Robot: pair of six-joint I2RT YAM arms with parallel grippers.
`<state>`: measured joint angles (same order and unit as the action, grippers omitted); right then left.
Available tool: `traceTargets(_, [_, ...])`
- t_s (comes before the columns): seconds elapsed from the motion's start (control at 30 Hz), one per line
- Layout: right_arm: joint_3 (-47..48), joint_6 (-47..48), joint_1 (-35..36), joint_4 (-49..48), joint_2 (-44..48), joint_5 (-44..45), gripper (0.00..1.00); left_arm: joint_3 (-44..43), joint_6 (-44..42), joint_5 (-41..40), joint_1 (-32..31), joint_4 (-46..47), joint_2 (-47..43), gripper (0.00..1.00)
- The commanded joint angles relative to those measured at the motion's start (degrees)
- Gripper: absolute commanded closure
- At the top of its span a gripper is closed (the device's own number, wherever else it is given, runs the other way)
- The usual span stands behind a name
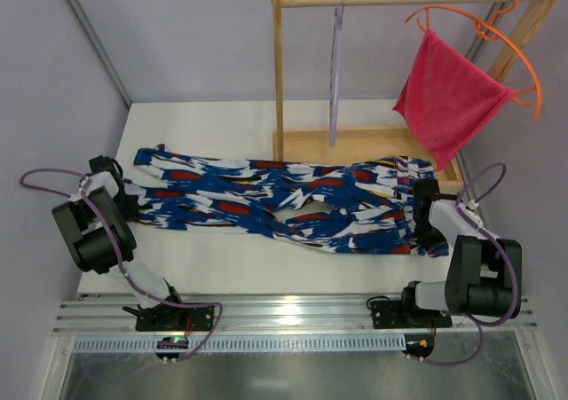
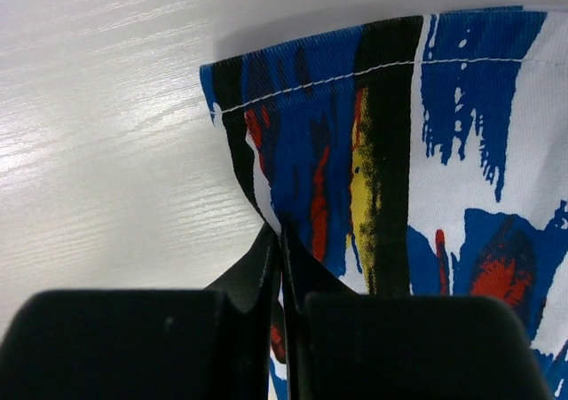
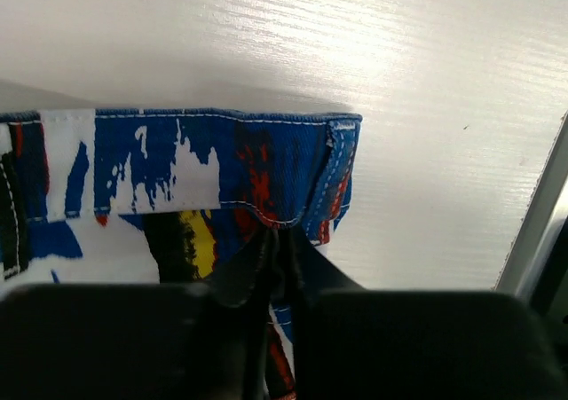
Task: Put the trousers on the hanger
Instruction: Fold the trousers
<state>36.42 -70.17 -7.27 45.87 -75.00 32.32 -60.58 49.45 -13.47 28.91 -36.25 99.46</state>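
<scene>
Gripping both ends of the trousers [image 1: 284,200], we have them laid flat across the white table [image 1: 222,271], running left to right. Our left gripper [image 2: 282,245] is clenched on the hem of a leg at the left end. Its wrist view shows the black fingers [image 2: 253,274] pressed together with the patterned fabric pinched between them, just below the stitched edge. Our right gripper [image 3: 280,240] is pinched onto the waistband corner at the right end, near the table's right edge, and the cloth bunches slightly where it is caught. We see the hanger [image 1: 335,67] hanging by its hook from the top bar of the wooden rack [image 1: 279,72] on the far side, edge-on to the top camera and apart from the trousers. Further right on that same bar hangs an orange hanger [image 1: 515,54] carrying a pink-red cloth [image 1: 448,107].
</scene>
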Motion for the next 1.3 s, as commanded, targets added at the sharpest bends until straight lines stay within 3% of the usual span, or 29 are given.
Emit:
traceTargets(0.0, [1.5, 4.4, -0.7, -4.6, -3.2, 2.4, 0.94, -0.4, -1.3, -2.2, 1.2, -2.1, -1.2, 1.0])
traceTargets(0.17, [2.6, 7.5, -3.0, -4.9, -2.5, 1.5, 0.96, -2.5, -2.0, -5.1, 1.3, -6.4, -4.6, 0.99])
traceTargets(0.33, [8.0, 8.1, -3.0, 3.0, 1.3, 10.7, 0.96, -3.8, -4.3, -11.7, 1.9, -7.9, -8.8, 0.99])
traceTargets(0.5, [8.1, 10.7, -3.0, 1.7, 6.0, 9.3, 0.96, -4.1, -3.5, -12.8, 2.4, -8.2, -10.0, 1.0])
traceTargets(0.67, [8.9, 10.5, -3.5, 5.0, 3.7, 14.5, 0.96, -6.3, -3.6, -17.1, 2.6, -11.0, -10.2, 1.0])
traceTargets(0.8, [9.3, 9.8, -3.6, 5.4, 1.4, 12.3, 0.96, -5.6, -1.6, -19.9, 3.3, -13.2, -12.1, 1.0])
traceTargets(0.93, [9.4, 12.1, -3.9, 3.6, 0.9, 11.9, 0.95, -4.2, -1.5, -17.1, 4.1, -11.7, -17.2, 1.0])
traceTargets(0.97, [9.7, 12.7, -4.0, 3.2, 0.7, 10.4, 0.94, -2.3, -2.7, -14.8, 4.1, -8.1, -18.7, 1.0])
traceTargets(1.03, [11.0, 16.6, -4.2, 1.3, -0.1, 8.0, 0.79, -0.1, -3.7, -10.0, 4.1, -5.7, -23.0, 1.0])
traceTargets(1.07, [11.5, 17.4, -4.2, 1.2, -0.2, 7.0, 0.7, 1.3, -3.7, -8.8, 4.1, -4.5, -24.1, 0.99])
traceTargets(1.1, [12.0, 18.3, -4.2, 0.9, -0.2, 4.9, 0.53, 3.3, -3.8, -7.9, 4.1, -3.1, -26.1, 1.0])
traceTargets(1.2, [11.4, 19.4, -4.2, 1.1, 2.0, 3.4, 0.4, 5.0, -3.1, -7.4, 4.1, -2.6, -27.5, 0.99])
traceTargets(1.27, [9.9, 17.6, -5.3, 1.2, 4.9, 2.0, 0.36, 5.1, -3.0, -6.4, 4.1, -2.6, -27.2, 0.99])
